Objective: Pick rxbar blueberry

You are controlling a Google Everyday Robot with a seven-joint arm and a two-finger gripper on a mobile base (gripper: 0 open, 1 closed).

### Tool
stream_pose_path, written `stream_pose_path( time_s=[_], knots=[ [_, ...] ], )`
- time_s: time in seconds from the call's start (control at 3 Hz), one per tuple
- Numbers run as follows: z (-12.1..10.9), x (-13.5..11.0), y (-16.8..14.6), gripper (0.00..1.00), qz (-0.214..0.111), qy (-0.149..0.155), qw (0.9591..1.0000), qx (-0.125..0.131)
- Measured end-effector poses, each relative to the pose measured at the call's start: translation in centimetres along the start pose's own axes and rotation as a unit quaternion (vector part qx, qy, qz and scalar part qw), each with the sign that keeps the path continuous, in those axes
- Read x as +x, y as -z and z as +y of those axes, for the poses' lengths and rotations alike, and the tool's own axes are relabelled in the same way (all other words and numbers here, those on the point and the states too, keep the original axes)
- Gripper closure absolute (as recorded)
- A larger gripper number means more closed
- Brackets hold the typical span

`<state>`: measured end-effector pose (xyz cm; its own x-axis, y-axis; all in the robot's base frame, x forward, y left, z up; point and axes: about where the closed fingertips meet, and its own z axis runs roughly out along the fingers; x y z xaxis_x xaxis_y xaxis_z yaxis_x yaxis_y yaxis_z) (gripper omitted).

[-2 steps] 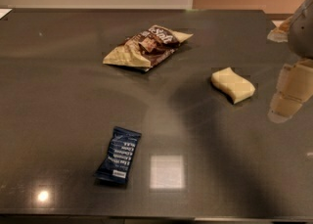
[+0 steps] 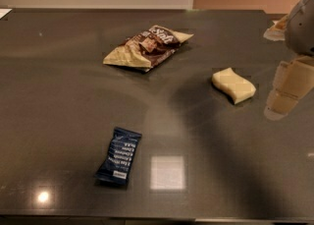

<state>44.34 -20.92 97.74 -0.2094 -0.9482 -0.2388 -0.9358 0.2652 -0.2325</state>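
Note:
The rxbar blueberry (image 2: pixel 119 156) is a small flat dark navy wrapper with rows of white text. It lies flat on the dark table (image 2: pixel 59 96) at the front, left of centre. My gripper (image 2: pixel 287 94) hangs at the far right edge of the camera view, above the table and just right of the sponge. It is far from the bar and holds nothing that I can see.
A tan-and-brown crinkled snack bag (image 2: pixel 147 47) lies at the back centre. A pale yellow wavy sponge (image 2: pixel 234 85) lies right of centre, close to the gripper. A bright light reflection (image 2: pixel 168 172) sits on the tabletop beside the bar. The table's front edge runs along the bottom.

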Motion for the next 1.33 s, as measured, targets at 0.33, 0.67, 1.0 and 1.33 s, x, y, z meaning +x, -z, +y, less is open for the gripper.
stream_pose_path(
  time_s=[0.33, 0.67, 1.0, 1.33],
  knots=[
    [-0.1, -2.1, -1.4, 0.00, -0.028, 0.002, 0.9993, -0.025],
    [1.2, -4.9, -3.3, 0.00, -0.047, 0.021, 0.9974, -0.051],
    [3.6, -8.2, -5.7, 0.00, -0.065, 0.053, 0.9932, -0.081],
    [5.2, -10.3, -7.1, 0.00, -0.075, 0.074, 0.9893, -0.101]
  ],
)
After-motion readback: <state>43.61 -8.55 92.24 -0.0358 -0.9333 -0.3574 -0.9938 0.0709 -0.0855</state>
